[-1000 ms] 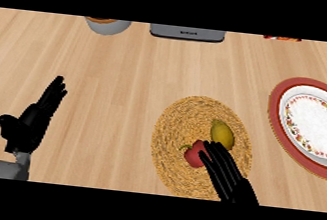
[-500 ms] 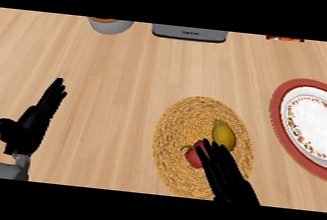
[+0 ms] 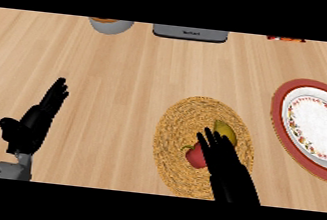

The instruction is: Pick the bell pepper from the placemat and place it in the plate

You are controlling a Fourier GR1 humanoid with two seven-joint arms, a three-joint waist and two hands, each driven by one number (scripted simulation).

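Slowly, over the last second, the right hand [image 3: 224,161] has crept a little toward the upper part of the frame, so that it now lies further over the bell pepper [image 3: 206,145] than before. The pepper itself has not moved: it lies on the round woven placemat [image 3: 171,133], in the lower middle of the frame, as in the two earlier pictures. For the task this means, I think, that the reach is almost finished but the grasp is not yet made.

The fingers [image 3: 209,142] of this hand are stretched out and slightly spread, pointing to the top of the frame; they are not curled around anything. They cover the right edge of the pepper. Its red part shows at the left side of the fingers, and a separate yellow-green fruit shows at their upper right, just beyond the fingertips. Whether the fingers touch the pepper or only hang over it, I cannot tell from this steep view.

The red-rimmed plate [image 3: 286,100] waits at the right edge of the frame, near the placemat but apart from it.

The left hand [image 3: 35,123] rests at the lower left, fingers straight and relaxed, holding nothing, unchanged from before.
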